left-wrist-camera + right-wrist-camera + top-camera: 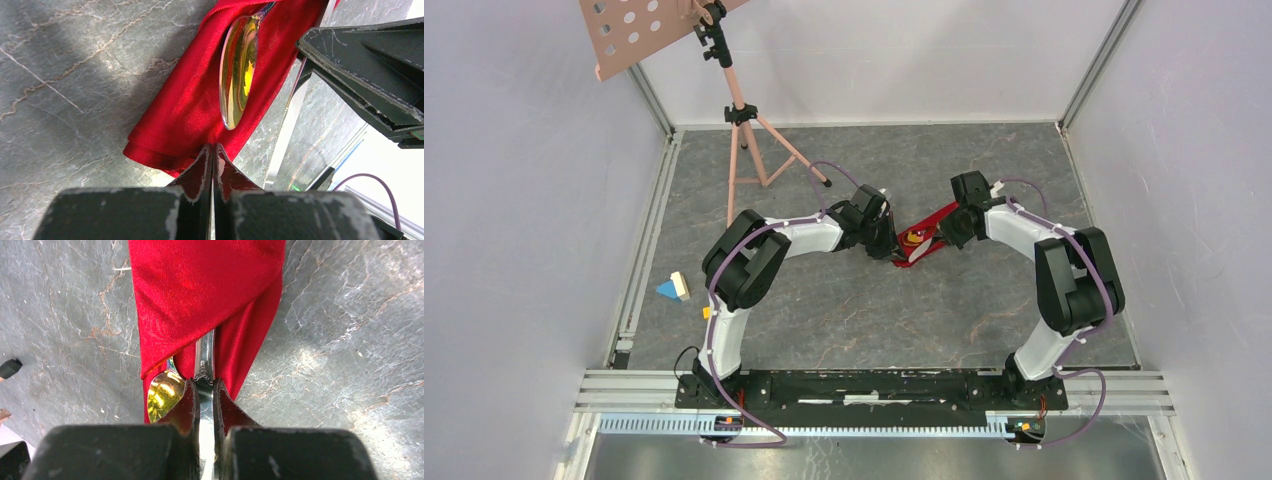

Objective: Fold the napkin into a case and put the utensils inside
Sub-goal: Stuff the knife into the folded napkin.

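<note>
The right gripper (205, 387) is clenched on the ornamented handle of a silver utensil (204, 357). The utensil's long axis runs straight ahead from the fingertips, in line with the fingers. The case (200, 290), the folded red napkin, lies directly ahead of this gripper on the table (350, 340), its long axis on the same line. The coming move therefore appears to be a straight push forward along that axis. The far end of the silver utensil already passes under the diagonal flap at the case's mouth. The gold spoon (164, 392) is also in the case; its bowl protrudes from under the flap just ahead and to the left of the right fingertips. The left gripper (212, 150) is closed, tips together against the near edge of the case, which runs ahead and rightward from it. Whether these tips nip cloth cannot be determined. The right arm is the one placed to insert; the left appears positioned to steady the case. Risk, as a judgement: the push may drag the flap or shift the spoon.
</note>
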You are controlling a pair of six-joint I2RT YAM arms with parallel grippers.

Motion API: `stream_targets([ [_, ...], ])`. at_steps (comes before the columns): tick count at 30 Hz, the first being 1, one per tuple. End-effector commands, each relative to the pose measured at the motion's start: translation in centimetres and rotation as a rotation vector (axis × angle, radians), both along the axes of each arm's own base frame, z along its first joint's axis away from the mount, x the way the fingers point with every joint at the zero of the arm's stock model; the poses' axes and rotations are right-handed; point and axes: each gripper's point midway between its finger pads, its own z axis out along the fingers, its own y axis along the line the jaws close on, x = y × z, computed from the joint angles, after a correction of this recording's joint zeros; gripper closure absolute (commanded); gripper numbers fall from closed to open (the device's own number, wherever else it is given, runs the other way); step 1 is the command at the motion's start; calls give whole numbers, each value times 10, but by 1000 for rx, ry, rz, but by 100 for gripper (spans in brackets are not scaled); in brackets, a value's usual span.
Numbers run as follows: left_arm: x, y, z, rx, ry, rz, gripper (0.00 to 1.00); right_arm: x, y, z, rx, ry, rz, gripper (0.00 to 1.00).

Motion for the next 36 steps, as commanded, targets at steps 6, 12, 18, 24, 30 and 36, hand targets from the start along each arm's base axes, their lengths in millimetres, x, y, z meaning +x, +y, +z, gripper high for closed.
stream_targets([
  [6, 2, 3, -9, 16, -18, -13, 98, 25, -14, 3, -70, -65, -106, 97],
  [12, 1, 2, -9, 13, -17, -15, 98, 34, -15, -1, -90, -72, -116, 95],
  [18, 2, 2, -9, 10, -17, -15, 98, 37, -18, 1, -109, -83, -122, 93],
  [24, 2, 1, -10, 10, -18, -14, 98, 37, -15, 9, -111, -90, -107, 95],
  [30, 2, 0, -11, 8, -14, -15, 98, 37, -20, 12, -141, -111, -148, 93],
  [36, 2, 0, -9, 4, -15, -17, 98, 39, -20, 1, -158, -77, -141, 85],
])
